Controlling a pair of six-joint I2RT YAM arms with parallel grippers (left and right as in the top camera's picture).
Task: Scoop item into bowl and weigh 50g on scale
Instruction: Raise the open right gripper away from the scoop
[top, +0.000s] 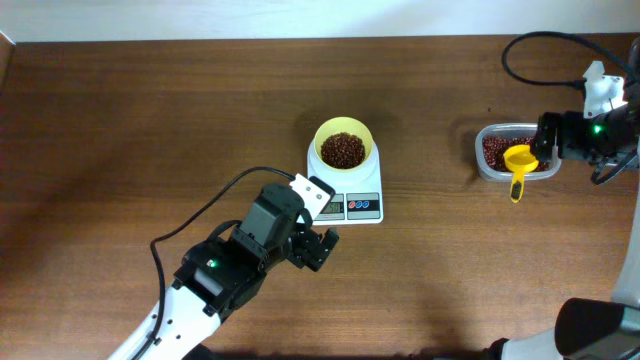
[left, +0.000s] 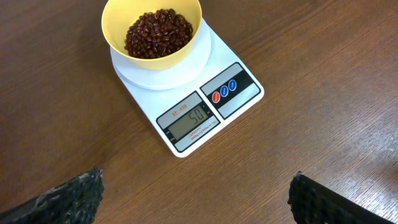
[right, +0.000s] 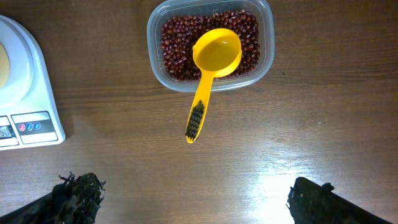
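At the left gripper (left: 196, 200): spread wide, gripping nothing, hovering over bare table (left: 323, 74) just in front of the scale (left: 249, 99). Reads 50 on the grey display (left: 189, 121). Carries the bowl (left: 155, 62) on its round white platform: small, pale yellow, holding a low heap of beans (left: 158, 32), tiny, oval, glossy dark red-brown. At the right gripper (right: 193, 200): likewise wide apart and empty, above wood near a clear tub (right: 267, 37) of more such beans, well apart from the scale. Holds a darker yellow scoop (right: 214, 53), cup empty, handle jutting past the rim.
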